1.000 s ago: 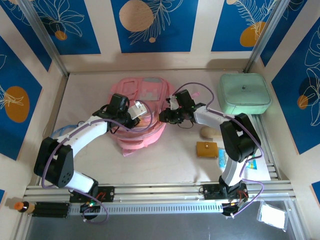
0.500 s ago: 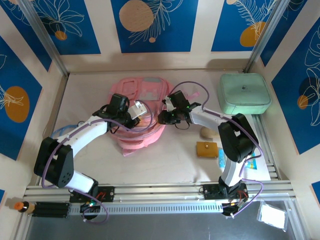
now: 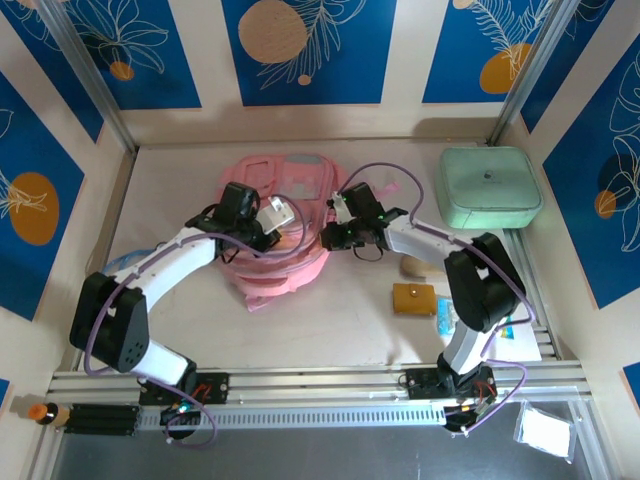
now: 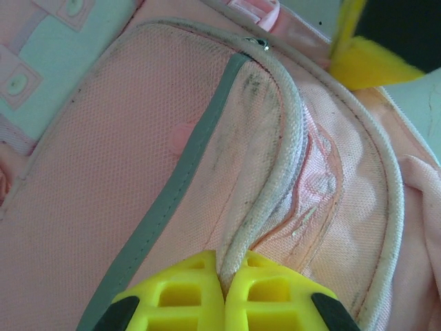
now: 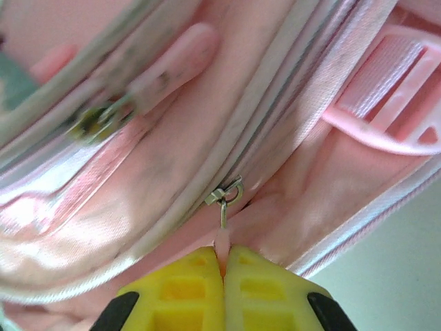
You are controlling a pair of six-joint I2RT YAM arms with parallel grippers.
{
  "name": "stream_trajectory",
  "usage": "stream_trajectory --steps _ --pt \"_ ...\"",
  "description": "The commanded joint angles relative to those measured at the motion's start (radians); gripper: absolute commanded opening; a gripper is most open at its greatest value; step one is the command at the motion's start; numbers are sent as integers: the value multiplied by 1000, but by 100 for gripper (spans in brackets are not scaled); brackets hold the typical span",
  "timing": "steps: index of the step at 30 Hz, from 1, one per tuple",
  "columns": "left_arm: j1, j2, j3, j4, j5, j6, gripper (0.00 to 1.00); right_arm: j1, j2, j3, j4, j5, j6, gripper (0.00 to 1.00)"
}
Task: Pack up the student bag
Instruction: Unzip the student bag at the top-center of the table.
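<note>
Right gripper [image 5: 224, 256] has closed since the earlier frame, now pinched on one zip pull [image 5: 221, 240] at bag's right side; left gripper [image 4: 224, 270] clamped on one piping [image 4: 293, 138] edge. One pink bag [image 3: 290, 175] mid-table between two arms; one mint case [image 3: 490, 187] back right

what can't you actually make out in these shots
- Inside of the backpack: top view, covered by its own fabric, so its contents cannot be told.
- Blue and white item: top view, partly under the right arm.
- Zipper pull: right wrist view, its end pinched inside the right gripper.
- Second zipper: right wrist view, blurred.
</note>
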Motion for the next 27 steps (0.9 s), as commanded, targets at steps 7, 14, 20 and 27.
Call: stream_trajectory --steps 7,14,20,27 --pt "31 66 105 53 -27 -121 0 47 -128 -109 82 -159 -78 0" --pt "31 104 138 81 25 -214 0 86 -153 -158 181 -211 -53 0" --pt "31 148 192 109 101 -313 0 113 -95 -138 239 -221 -26 0" --pt "31 167 203 149 152 -342 0 132 -76 -132 276 -221 -6 0"
